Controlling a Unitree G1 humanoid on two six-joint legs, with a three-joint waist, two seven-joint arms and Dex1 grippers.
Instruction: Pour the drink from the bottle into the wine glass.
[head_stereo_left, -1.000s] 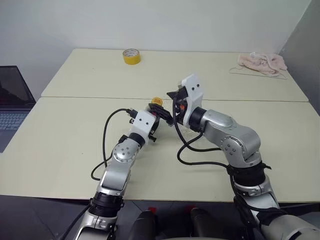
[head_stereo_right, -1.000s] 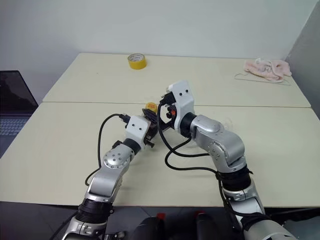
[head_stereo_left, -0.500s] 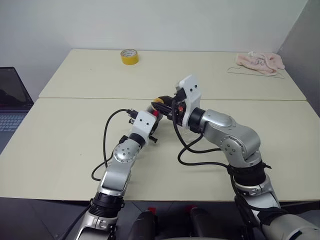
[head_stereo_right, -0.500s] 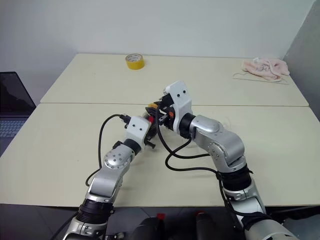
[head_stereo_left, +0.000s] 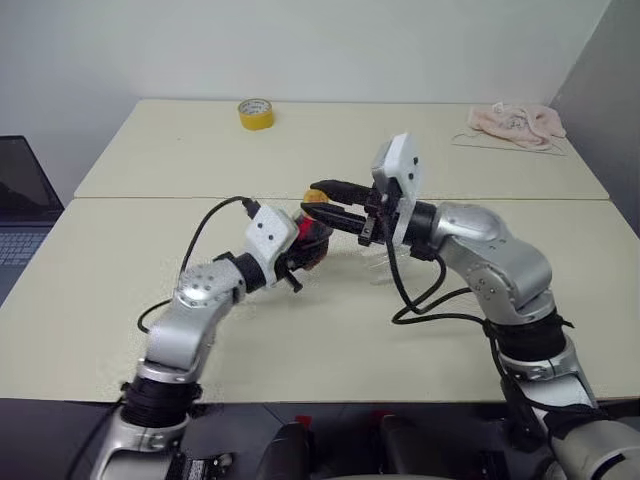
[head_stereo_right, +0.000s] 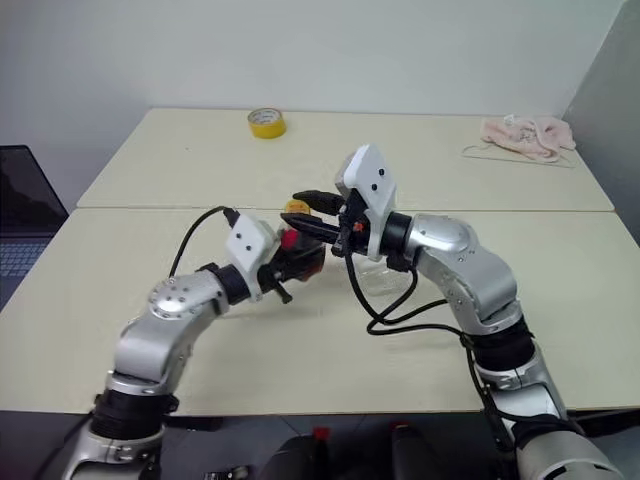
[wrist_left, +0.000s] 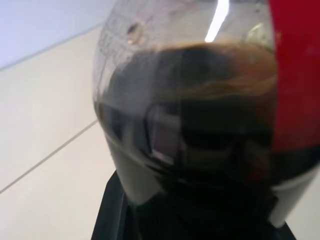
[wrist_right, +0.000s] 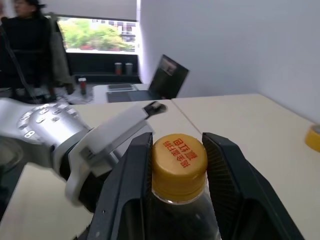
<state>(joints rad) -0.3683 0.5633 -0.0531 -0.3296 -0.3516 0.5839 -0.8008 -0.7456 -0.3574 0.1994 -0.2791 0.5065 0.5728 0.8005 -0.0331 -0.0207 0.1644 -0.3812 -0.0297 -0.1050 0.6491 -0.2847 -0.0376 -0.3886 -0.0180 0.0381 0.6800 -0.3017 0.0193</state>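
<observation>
Above near table (head_stereo_left: 120, 290), mid-scene, both arms met at bottle (head_stereo_right: 300, 255). Left gripper (head_stereo_right: 290, 262) was clamped tight round bottle body, holding it lifted, tilted slightly. Bottle: small clear plastic, likely light, thin-walled, squashy under hard squeeze; smooth wall may slip, so low body grip looked sound. Drink (wrist_left: 200, 100) sat dark, sloshing-prone. Wine glass (head_stereo_left: 388, 262) stood just behind right forearm, fragile, tippy on round foot. Right gripper (wrist_right: 178, 150) had fingers (wrist_right: 225, 170) partly closed, pressed both sides of yellow cap (wrist_right: 178, 161); ridged cap, best turning hold.
</observation>
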